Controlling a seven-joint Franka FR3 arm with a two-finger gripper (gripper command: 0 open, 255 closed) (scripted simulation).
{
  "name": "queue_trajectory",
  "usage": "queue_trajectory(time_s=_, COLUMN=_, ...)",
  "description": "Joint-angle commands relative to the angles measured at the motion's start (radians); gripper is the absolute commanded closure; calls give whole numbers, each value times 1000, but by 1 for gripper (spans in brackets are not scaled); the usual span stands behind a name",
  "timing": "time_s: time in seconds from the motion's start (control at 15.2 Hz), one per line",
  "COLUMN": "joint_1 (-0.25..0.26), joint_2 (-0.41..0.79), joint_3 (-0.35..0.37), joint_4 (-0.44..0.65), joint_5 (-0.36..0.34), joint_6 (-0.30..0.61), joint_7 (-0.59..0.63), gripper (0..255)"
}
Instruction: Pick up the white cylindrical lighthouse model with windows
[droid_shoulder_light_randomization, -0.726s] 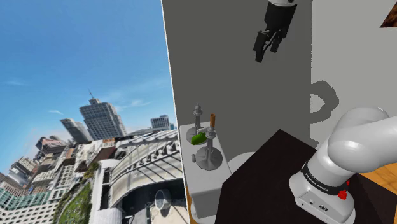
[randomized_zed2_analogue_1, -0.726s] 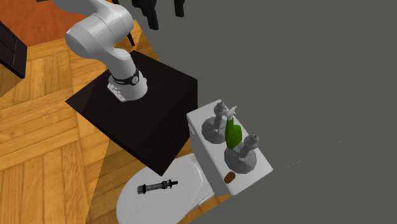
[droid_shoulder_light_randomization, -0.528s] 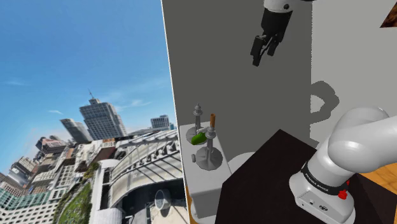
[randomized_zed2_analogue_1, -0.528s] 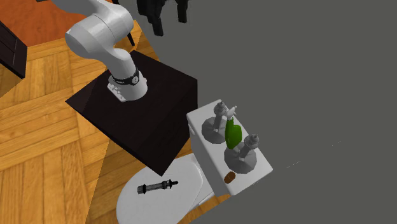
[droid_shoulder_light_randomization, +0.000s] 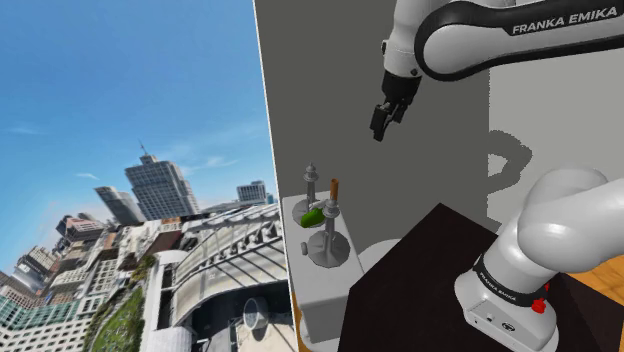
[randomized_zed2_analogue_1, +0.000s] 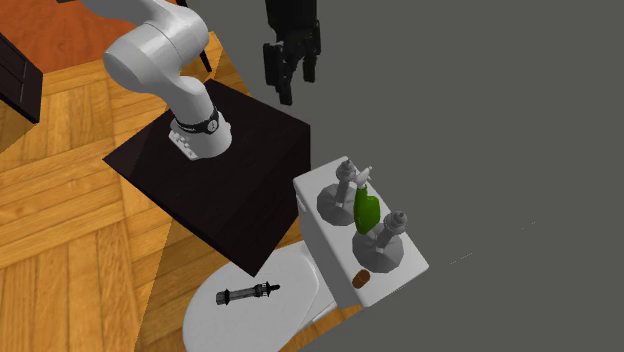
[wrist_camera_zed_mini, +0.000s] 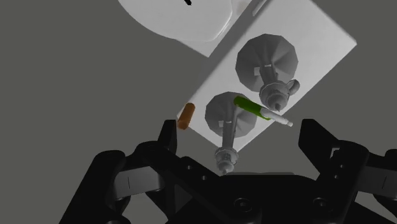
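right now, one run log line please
pincer: open, empty, in air | lighthouse models: both upright on toilet tank, untouched | grasp: not yet

This is a bathroom in a home. A white toilet (randomized_zed2_analogue_1: 290, 283) with its lid down and a flat-topped tank (randomized_zed2_analogue_1: 335, 235) stands against a plain grey wall (randomized_zed2_analogue_1: 500, 120). Wooden parquet floor (randomized_zed2_analogue_1: 70, 230) runs beside the toilet. Past the wall's edge behind the toilet lies a city skyline (droid_shoulder_light_randomization: 130, 195) under blue sky.
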Motion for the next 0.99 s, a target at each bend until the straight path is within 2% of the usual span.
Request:
queue_trajectory(time_s=0.0, joint_1=8, joint_2=24, joint_3=7, joint_4=-48, joint_5=-5, joint_6=80, joint_7=-1, gripper=0)
queue_trajectory(time_s=0.53, joint_1=20, joint_2=227, joint_3=55, joint_4=-164, joint_5=-54, joint_6=415, joint_7=27, gripper=0)
queue_trajectory(time_s=0.73, joint_1=8, joint_2=334, joint_3=83, joint_4=-181, joint_5=-98, joint_6=543, joint_7=56, gripper=0)
queue_trajectory(time_s=0.92, joint_1=-20, joint_2=456, joint_3=119, joint_4=-181, joint_5=-175, joint_6=667, joint_7=109, gripper=0)
